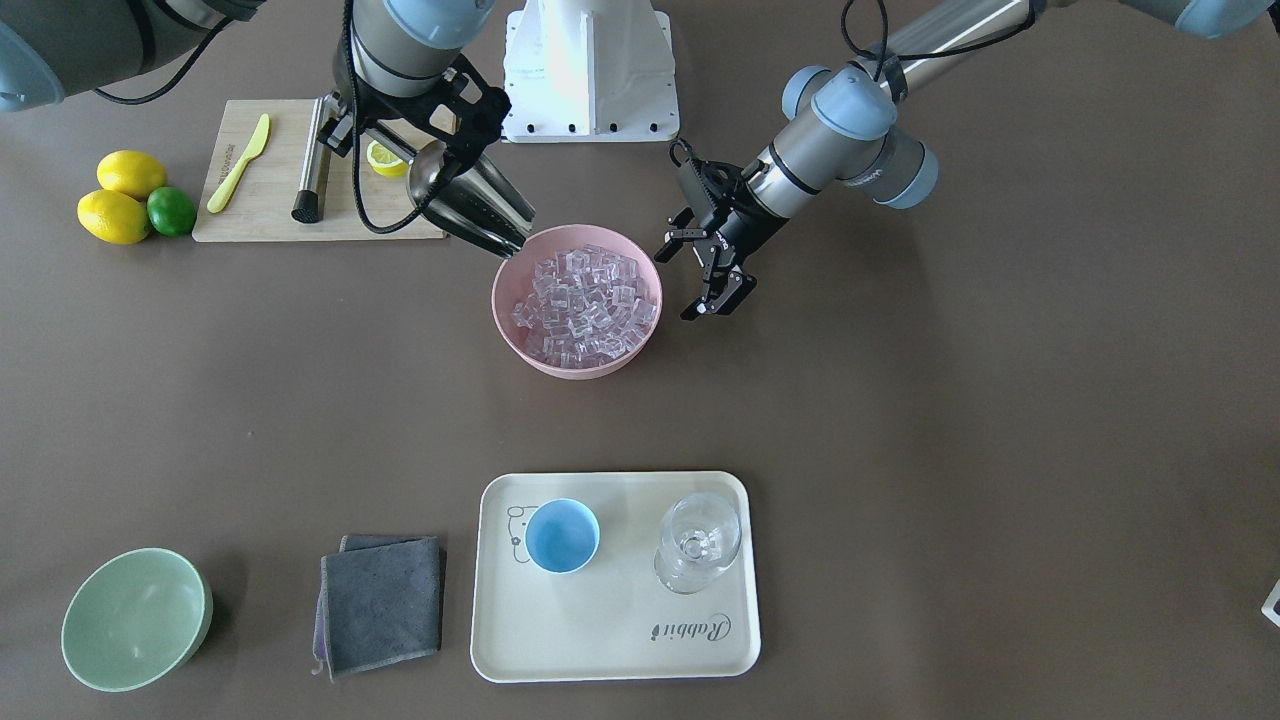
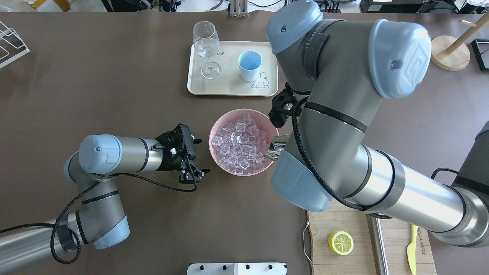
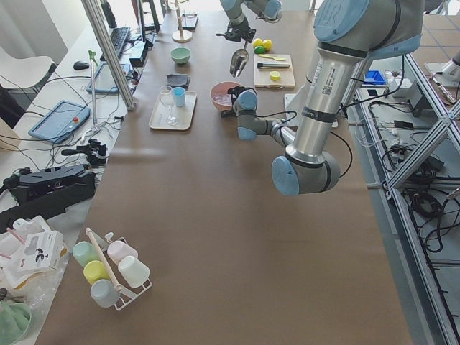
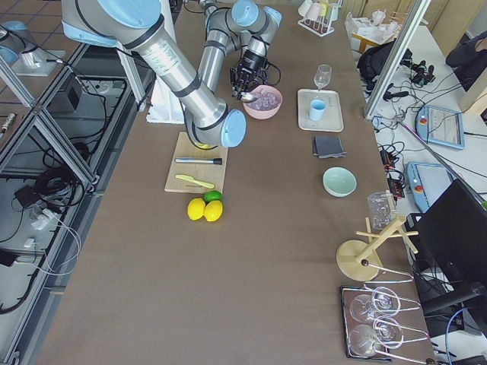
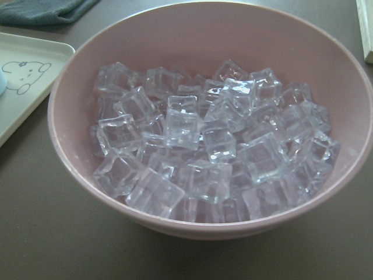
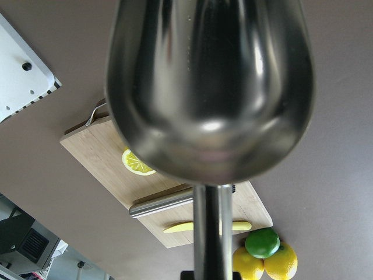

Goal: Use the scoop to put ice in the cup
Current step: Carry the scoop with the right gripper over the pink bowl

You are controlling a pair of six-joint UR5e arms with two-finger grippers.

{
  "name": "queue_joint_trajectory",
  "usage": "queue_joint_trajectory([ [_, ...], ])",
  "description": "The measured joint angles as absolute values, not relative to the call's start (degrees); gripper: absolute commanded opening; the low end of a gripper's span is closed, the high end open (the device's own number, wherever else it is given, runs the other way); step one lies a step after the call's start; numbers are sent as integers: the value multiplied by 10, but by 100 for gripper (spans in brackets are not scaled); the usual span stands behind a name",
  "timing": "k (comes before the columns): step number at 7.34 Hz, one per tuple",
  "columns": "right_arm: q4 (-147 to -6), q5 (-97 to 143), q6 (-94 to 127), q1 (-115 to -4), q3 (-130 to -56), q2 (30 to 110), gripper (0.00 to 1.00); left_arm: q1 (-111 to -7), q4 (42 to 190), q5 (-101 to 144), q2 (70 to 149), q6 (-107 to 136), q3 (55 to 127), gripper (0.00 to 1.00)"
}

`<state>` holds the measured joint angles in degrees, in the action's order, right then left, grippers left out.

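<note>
Scooping looks like the step in hand. In the front-facing view the scoop point(image 1: 475, 210) slants down from upper left of centre, its open mouth at the upper-left rim of the pink bowl point(image 1: 575, 368), just short of the ice point(image 1: 585, 305). The right gripper point(image 1: 432, 128) is clamped on the handle. The left gripper point(image 1: 715, 290) hangs with its jaws spread and empty, just right of the bowl. At lower centre the cup point(image 1: 562, 535) stands empty on the cream tray point(image 1: 620, 620) beside a stemmed glass point(image 1: 697, 540), well apart from the bowl.

In the overhead view the right arm hides most of the scoop. Only its lip shows at the bowl's right edge, and whether it touches the cubes I cannot tell.

The left wrist view shows cubes heaped loosely well below the rim.

The right wrist view is filled by the trough, with no cube on it.

To do this well, push the mouth in low and shallow, then roll the wrist level so the cubes settle back. Take a modest load, since the cup is small. The bowl may slide, so the free claw could brace it.
</note>
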<state>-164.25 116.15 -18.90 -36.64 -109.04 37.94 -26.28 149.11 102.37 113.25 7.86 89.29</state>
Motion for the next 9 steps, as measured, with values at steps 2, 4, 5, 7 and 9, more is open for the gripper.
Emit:
queue_joint_trajectory([
  [2,-1660,1156,-189,-365,-1034,345,0,-263,1495,1023,1131,79,893,98],
  [4,-1662,1154,-183,-364,-965,313,0,-263,1496,1024,1130,79,893,98],
  [5,-1662,1149,-173,-358,-950,307,0,-262,1496,1024,1130,79,893,98],
  [7,-1662,1129,-158,-337,-940,305,0,-262,1497,1024,1129,79,893,98],
  [9,-1662,1116,-144,-323,-931,301,0,-262,1498,1024,1127,78,895,98],
])
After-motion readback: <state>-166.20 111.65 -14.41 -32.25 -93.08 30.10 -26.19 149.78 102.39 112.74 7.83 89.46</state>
